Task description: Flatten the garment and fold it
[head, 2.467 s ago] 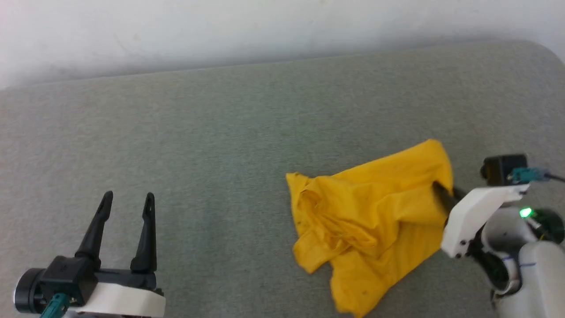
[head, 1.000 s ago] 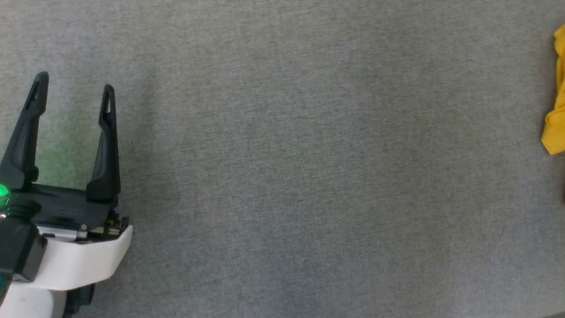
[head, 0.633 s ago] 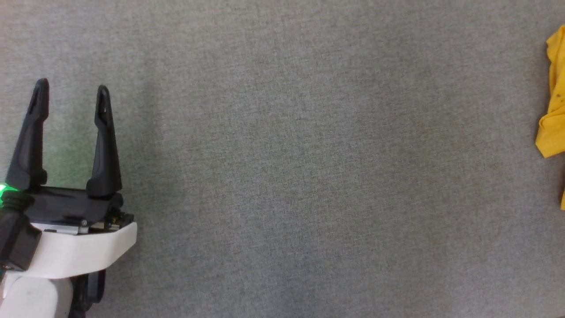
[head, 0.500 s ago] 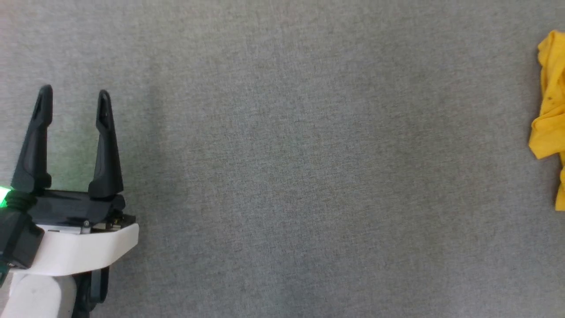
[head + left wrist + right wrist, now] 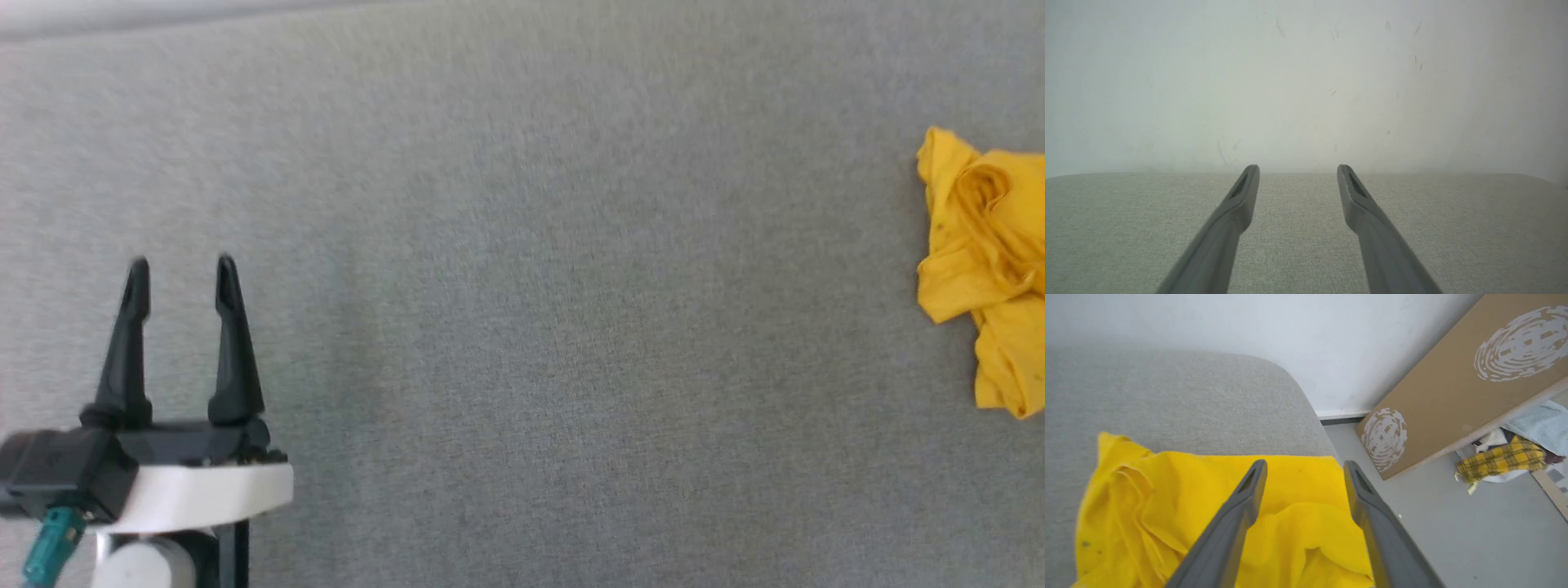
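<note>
You had the garment [image 5: 976, 245] lying crumpled on the grey cushion [image 5: 522, 343], at the cushion's right edge near its rounded far corner. Your left gripper [image 5: 182, 263] hung over the cushion's left part, well apart from the garment, its fingers spread with nothing between them. Your right gripper [image 5: 1305, 463] was at the cushion's right edge, over the garment, jaws likewise parted and empty. A cardboard panel [image 5: 1453, 396] leaned on the floor beyond the cushion's right side.

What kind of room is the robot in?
Probably a home-like room: a soft grey padded surface against a white wall, with a cardboard box and heaped clothes on the floor.
</note>
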### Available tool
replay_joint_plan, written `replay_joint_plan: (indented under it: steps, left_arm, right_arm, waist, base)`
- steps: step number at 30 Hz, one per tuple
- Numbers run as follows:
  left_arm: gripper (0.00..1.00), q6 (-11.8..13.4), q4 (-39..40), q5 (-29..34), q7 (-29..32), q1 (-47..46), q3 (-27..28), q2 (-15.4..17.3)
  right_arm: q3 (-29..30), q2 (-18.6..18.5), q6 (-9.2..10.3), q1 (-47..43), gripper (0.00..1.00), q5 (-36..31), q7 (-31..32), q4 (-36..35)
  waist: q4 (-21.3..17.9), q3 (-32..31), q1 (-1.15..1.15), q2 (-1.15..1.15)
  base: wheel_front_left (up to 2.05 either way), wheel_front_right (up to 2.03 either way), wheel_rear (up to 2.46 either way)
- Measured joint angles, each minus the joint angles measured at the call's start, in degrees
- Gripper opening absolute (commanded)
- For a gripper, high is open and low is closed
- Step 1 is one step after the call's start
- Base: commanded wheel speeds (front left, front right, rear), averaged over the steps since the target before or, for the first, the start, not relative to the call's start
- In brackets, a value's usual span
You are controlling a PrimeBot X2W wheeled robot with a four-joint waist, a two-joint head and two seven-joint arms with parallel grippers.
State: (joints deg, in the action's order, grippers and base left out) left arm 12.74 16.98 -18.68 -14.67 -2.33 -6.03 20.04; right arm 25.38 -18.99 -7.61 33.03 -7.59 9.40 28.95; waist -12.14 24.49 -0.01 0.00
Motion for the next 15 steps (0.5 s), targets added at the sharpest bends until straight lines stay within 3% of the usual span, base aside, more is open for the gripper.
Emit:
replay_joint_plan:
  steps: [7, 15]
  left_arm:
    - [1.0, -0.77, -1.27, 0.0, -0.04, 4.35, 0.99, -3.02]
    - [1.0, -2.19, -2.64, 0.64, -0.05, 7.43, 1.78, -6.5]
  right_arm:
    - [-2.82, 8.15, 0.0, -7.47, 1.0, 4.16, -6.78, -10.0]
    - [-6.27, 14.69, 0.0, -18.21, 1.0, 8.96, -11.4, -22.42]
  waist:
    - [1.75, -6.92, -0.01, 0.0]
    - [4.73, -13.51, 0.0, 0.0]
  base:
    - [0.0, 0.0, 0.0]
    - [0.0, 0.0, 0.0]
